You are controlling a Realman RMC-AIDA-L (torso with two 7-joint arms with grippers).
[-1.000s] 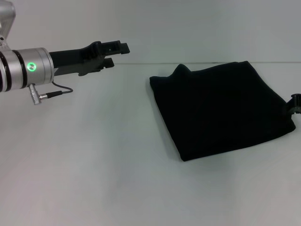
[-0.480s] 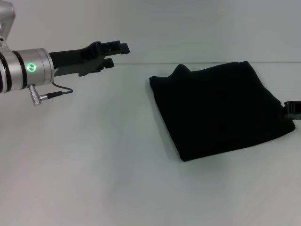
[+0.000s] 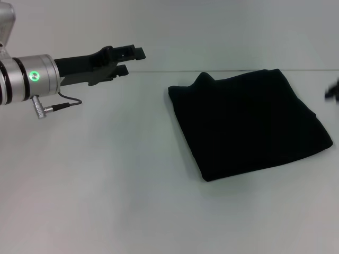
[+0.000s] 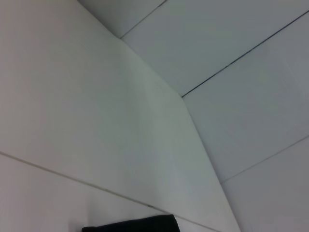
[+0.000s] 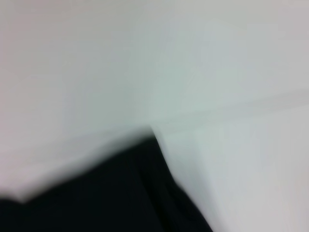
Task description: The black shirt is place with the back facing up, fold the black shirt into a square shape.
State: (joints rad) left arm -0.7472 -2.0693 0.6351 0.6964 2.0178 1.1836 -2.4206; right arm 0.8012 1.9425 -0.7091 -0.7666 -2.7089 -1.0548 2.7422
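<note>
You have the shirt (image 3: 248, 124) lying folded into a rough, tilted square on the right half of the table (image 3: 106, 185), flat, with one small hump at its far left corner. No print shows on the upper face. Your left gripper (image 3: 130, 59) hangs in the air over the far left of the table, well apart from the shirt and to its left, pointing toward the right; its jaws are nearly fully open with nothing between them. Your right gripper (image 3: 332, 91) shows only as a dark blur at the right edge, just beyond the shirt's right side and not touching it; you cannot tell how its jaws stand. The right wrist view shows a corner of the shirt (image 5: 120, 193) against the table, blurred.
</note>
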